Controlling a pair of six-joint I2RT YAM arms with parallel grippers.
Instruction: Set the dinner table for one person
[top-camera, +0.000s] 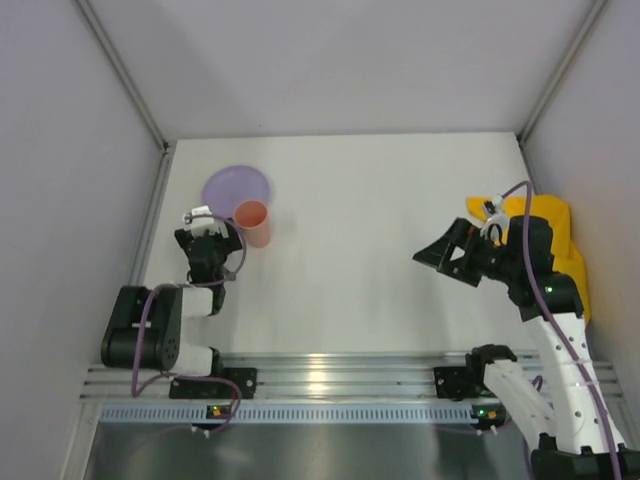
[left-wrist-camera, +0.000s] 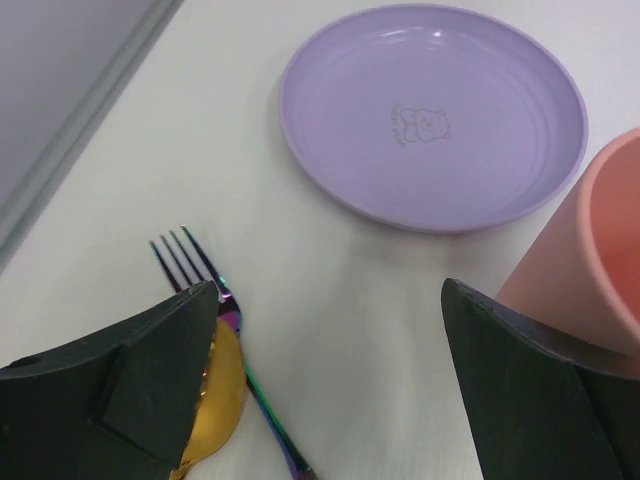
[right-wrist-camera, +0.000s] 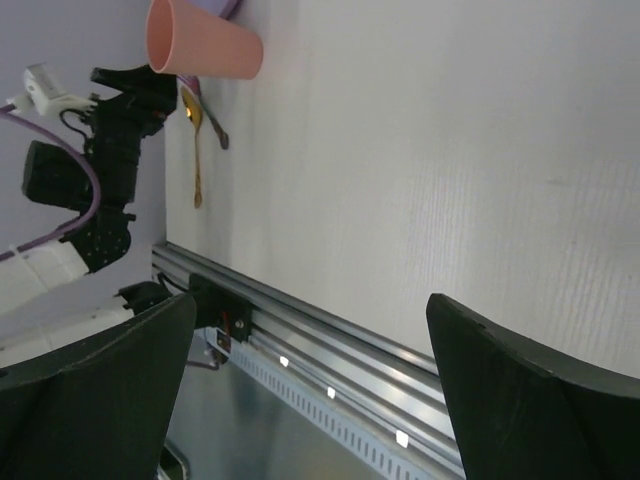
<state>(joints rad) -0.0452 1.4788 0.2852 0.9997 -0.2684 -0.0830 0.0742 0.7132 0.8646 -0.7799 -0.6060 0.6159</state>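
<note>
The white dinner table (top-camera: 380, 220) carries a purple plate (top-camera: 237, 188) at the far left, with a pink cup (top-camera: 253, 222) upright at its near right edge. My left gripper (top-camera: 217, 240) is open and empty, low over the table just near of them. In the left wrist view it (left-wrist-camera: 330, 385) sits with the plate (left-wrist-camera: 432, 115) ahead and the cup (left-wrist-camera: 590, 260) beside its right finger. An iridescent fork (left-wrist-camera: 200, 275) and a gold spoon (left-wrist-camera: 222, 385) lie on the table by its left finger. My right gripper (top-camera: 440, 258) is open and empty, raised over the right half.
A yellow cloth mat (top-camera: 562, 245) lies at the table's right edge, under the right arm. A ribbed silver rail (top-camera: 330, 375) runs along the near edge and also shows in the right wrist view (right-wrist-camera: 330, 335). Grey walls enclose the table.
</note>
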